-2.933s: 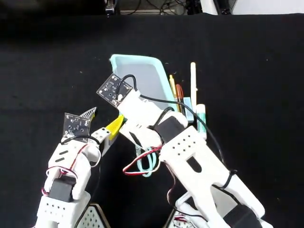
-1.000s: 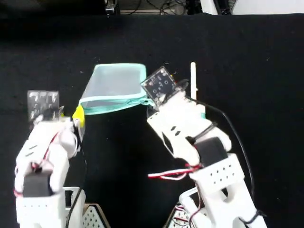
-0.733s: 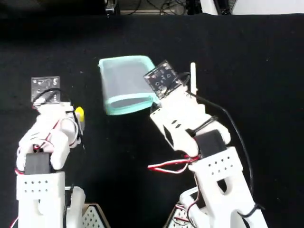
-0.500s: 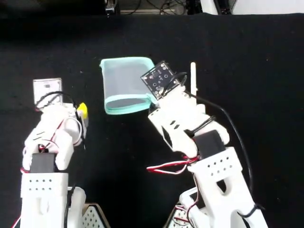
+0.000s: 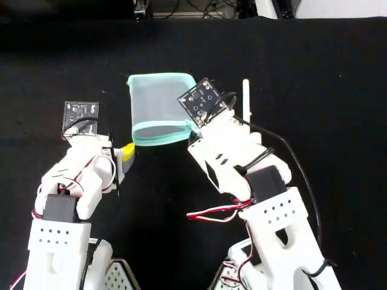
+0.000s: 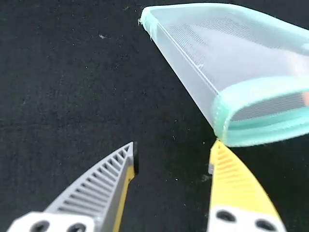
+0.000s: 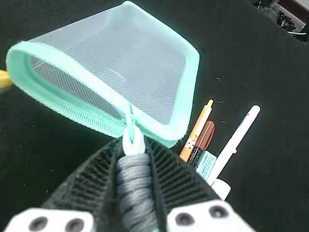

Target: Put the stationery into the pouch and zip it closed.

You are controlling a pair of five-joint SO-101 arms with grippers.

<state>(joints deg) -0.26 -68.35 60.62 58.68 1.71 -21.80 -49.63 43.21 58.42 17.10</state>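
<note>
Pinching the pouch (image 7: pixel 111 72) zip pull (image 7: pixel 129 126), right claw (image 7: pixel 131 145); left claw (image 6: pixel 175 145) agape.

Overhead plus wrist close-ups; common pouch (image 5: pixel 156 104)

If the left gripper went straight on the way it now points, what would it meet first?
Most likely the open mouth rim of the mint-green mesh pouch: the yellow finger of the left gripper sits just short of it. The grey finger faces bare black tablecloth. Depth is unclear.
</note>
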